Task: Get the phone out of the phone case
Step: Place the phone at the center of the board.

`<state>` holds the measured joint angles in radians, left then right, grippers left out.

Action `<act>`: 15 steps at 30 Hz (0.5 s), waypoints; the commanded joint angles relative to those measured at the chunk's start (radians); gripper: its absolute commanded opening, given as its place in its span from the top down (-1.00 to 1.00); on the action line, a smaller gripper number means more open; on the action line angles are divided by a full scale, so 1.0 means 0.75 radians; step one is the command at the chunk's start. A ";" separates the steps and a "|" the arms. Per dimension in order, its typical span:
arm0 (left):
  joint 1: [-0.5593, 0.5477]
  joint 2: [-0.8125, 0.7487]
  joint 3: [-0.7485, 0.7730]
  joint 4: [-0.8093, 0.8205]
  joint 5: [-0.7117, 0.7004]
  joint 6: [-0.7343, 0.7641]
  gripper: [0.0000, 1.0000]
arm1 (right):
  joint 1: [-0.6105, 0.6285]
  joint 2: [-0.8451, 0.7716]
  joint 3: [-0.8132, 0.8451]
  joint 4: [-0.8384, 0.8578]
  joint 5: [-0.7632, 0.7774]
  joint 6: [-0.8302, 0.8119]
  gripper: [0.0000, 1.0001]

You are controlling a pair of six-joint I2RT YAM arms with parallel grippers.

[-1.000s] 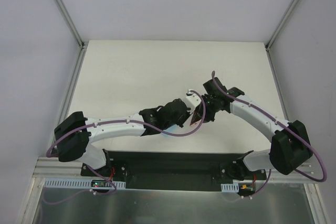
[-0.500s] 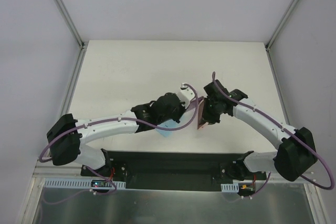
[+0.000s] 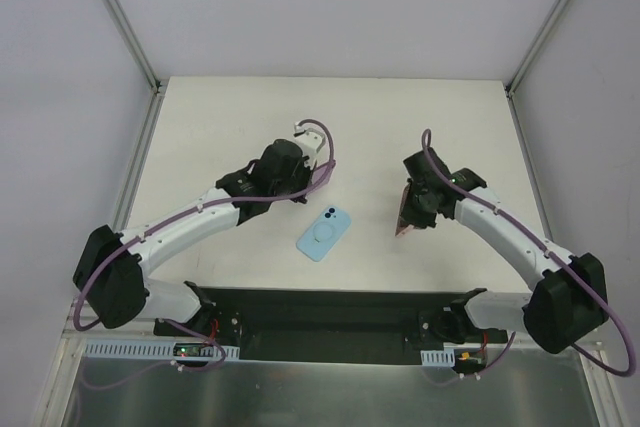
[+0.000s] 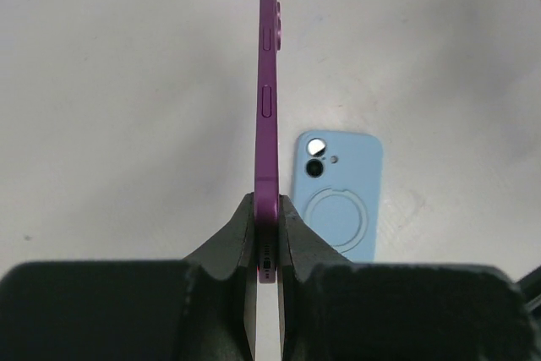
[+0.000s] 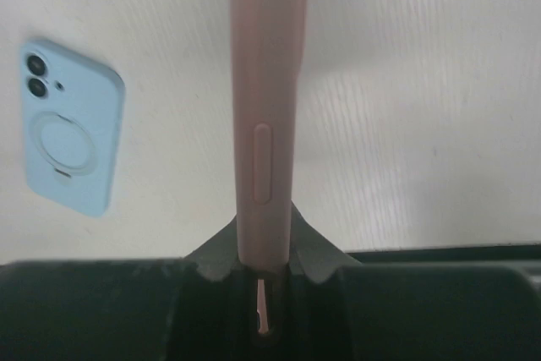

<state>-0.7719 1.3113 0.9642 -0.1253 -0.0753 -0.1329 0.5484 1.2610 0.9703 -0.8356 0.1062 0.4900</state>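
My left gripper (image 4: 268, 205) is shut on the bottom end of a purple phone (image 4: 268, 107), held edge-on above the table. In the top view this gripper (image 3: 288, 179) is left of centre and the phone partly shows at its fingers. My right gripper (image 5: 265, 217) is shut on a pink phone case (image 5: 266, 82), also held edge-on. In the top view that gripper (image 3: 412, 209) is right of centre with the pink case (image 3: 403, 219) showing at its tip. Phone and pink case are well apart.
A light blue phone case with a ring on its back (image 3: 325, 233) lies flat on the table between the two grippers. It also shows in the left wrist view (image 4: 338, 192) and the right wrist view (image 5: 68, 124). A black base rail (image 3: 330, 322) runs along the near edge.
The two grippers, close together at the centre before, have pulled apart. The left moved up and left with the purple phone, the right moved right with the pink case. The blue case now lies uncovered.
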 commanded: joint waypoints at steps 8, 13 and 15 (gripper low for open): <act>0.090 0.319 0.375 -0.457 -0.783 -0.101 1.00 | -0.485 -0.035 -0.222 0.666 -0.458 -0.115 0.97; 0.090 0.419 0.502 -0.473 -0.769 -0.080 1.00 | -0.682 0.055 -0.283 0.791 -0.559 -0.093 0.95; 0.084 0.483 0.589 -0.473 -0.750 -0.076 1.00 | -0.715 0.092 -0.285 0.826 -0.591 -0.085 0.89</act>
<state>-0.7055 1.6344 1.2686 -0.4728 -0.5819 -0.1917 0.0654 1.2839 0.7734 -0.3370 -0.2382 0.4271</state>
